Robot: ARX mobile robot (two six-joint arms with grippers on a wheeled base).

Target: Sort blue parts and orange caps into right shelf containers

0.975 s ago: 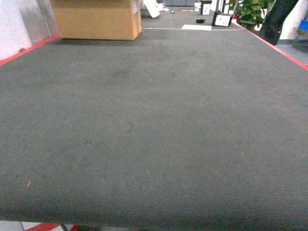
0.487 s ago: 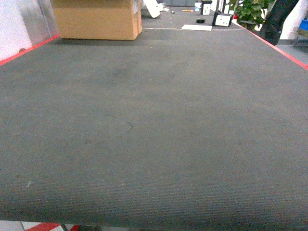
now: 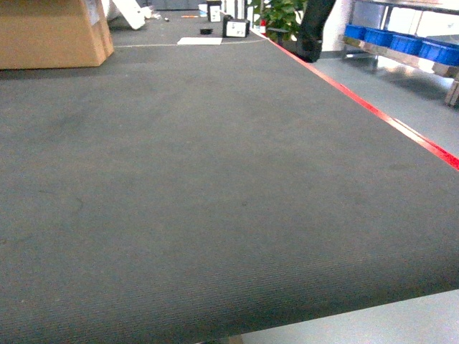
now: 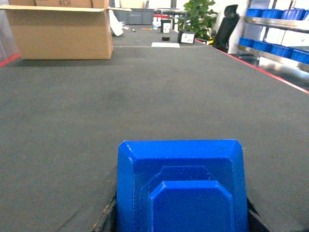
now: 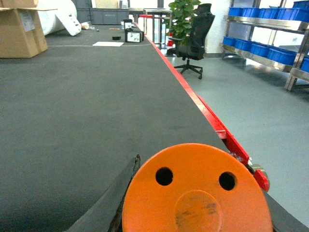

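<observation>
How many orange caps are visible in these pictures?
1. The orange cap fills the bottom of the right wrist view, close to the camera at the right end effector, above the dark mat. No other shows; more may lie out of view.

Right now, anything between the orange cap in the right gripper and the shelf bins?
In the right wrist view: red mat edge, then bare grey floor between the orange cap and the blue bins.
</observation>
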